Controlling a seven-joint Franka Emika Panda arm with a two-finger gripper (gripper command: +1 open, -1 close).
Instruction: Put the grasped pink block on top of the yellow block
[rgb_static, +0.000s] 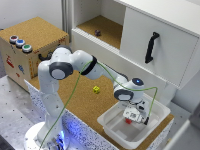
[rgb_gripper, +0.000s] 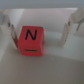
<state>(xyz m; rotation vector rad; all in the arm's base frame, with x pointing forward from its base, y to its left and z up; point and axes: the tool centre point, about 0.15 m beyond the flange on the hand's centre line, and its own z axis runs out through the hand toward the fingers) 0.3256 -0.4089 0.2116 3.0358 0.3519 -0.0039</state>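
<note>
The pink block (rgb_gripper: 32, 40) is a reddish-pink cube with a black N on its face. It rests on the floor of the white tray (rgb_static: 112, 125). In the exterior view the pink block (rgb_static: 128, 121) shows as a red spot under the hand. My gripper (rgb_static: 131, 117) is lowered into the tray. In the wrist view the gripper (rgb_gripper: 40, 31) is open, with one finger on each side of the block and a gap only on the right side. The yellow block (rgb_static: 96, 90) lies on the cork table, towards the exterior view's left of the tray.
A white cabinet with a black handle (rgb_static: 151, 47) stands behind the tray. A small dark purplish object (rgb_static: 98, 33) lies on its open cork shelf. A cork-topped box with coloured buttons (rgb_static: 20, 43) stands at the exterior view's left. The tray walls surround the gripper.
</note>
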